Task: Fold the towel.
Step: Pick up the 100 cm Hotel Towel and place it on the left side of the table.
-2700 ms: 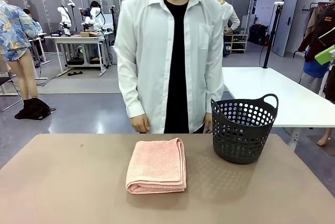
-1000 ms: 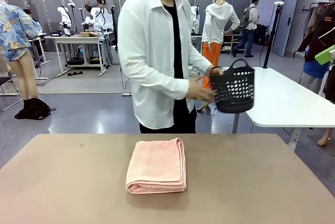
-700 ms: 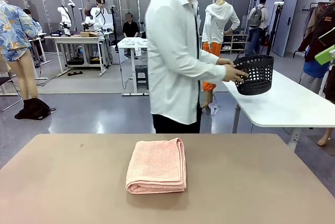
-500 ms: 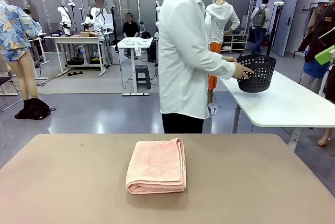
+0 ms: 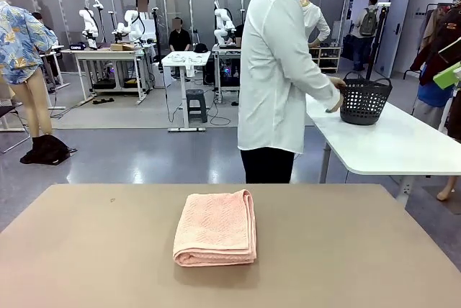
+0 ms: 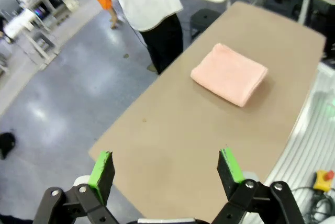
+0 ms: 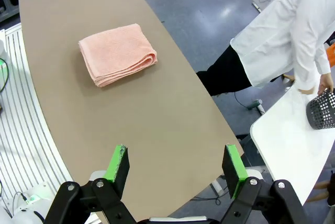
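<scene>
The salmon-pink towel (image 5: 216,237) lies folded into a thick rectangle in the middle of the brown table (image 5: 360,250), its rounded fold toward the near edge. The same towel (image 6: 229,74) sits far ahead of my left gripper (image 6: 165,167), which hangs open high over the table's end with nothing between its green pads. My right gripper (image 7: 178,169) is also open and empty, raised above the opposite end, with the towel (image 7: 117,54) well beyond it. Neither gripper touches the cloth.
A person in a white shirt (image 5: 281,78) stands turned away beyond the far edge, hands on a dark plastic basket (image 5: 365,98) resting on a white table (image 5: 403,142) behind. The basket (image 7: 321,110) shows in the right wrist view too.
The person lifted the basket off the brown table, turned right and set it down on the white table behind. The towel and my right gripper stayed still, while my left gripper moved slightly.
</scene>
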Motion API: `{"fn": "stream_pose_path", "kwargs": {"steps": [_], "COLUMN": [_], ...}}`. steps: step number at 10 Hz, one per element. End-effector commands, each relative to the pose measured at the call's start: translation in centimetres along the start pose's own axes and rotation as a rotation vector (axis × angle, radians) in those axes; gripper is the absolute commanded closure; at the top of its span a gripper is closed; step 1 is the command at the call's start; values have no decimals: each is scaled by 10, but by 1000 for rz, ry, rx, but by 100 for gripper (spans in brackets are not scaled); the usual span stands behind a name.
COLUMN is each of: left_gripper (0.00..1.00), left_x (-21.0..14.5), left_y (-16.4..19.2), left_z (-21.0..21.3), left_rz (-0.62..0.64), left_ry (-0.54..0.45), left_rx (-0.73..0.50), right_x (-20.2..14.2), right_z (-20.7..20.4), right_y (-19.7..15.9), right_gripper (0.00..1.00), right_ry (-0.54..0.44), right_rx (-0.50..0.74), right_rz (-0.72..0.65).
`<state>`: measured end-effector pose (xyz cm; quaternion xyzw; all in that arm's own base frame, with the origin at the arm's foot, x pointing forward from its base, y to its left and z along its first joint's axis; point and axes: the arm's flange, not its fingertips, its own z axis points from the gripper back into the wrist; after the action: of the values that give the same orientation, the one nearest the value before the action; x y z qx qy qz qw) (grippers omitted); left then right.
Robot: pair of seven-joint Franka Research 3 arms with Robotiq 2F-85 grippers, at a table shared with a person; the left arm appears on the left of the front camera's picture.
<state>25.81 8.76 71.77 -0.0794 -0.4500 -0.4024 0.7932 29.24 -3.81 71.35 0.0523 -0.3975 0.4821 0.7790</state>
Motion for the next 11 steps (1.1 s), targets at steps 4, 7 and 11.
{"fn": "stream_pose_path", "kwargs": {"steps": [4,7,11], "left_gripper": [0,0,0], "left_x": [-42,-63,-78], "left_y": [-21,-42,-55], "left_z": [-142,-213,-314], "left_rz": [204,343,584], "left_ry": [135,211,296], "left_rx": [-37,-110,-207], "right_x": [2,2,2], "right_z": [1,1,1], "right_y": [-1,-1,-1], "right_gripper": [9,9,9], "right_ry": [7,7,7], "right_rx": [7,7,7], "right_rz": [-1,-1,-1]}}
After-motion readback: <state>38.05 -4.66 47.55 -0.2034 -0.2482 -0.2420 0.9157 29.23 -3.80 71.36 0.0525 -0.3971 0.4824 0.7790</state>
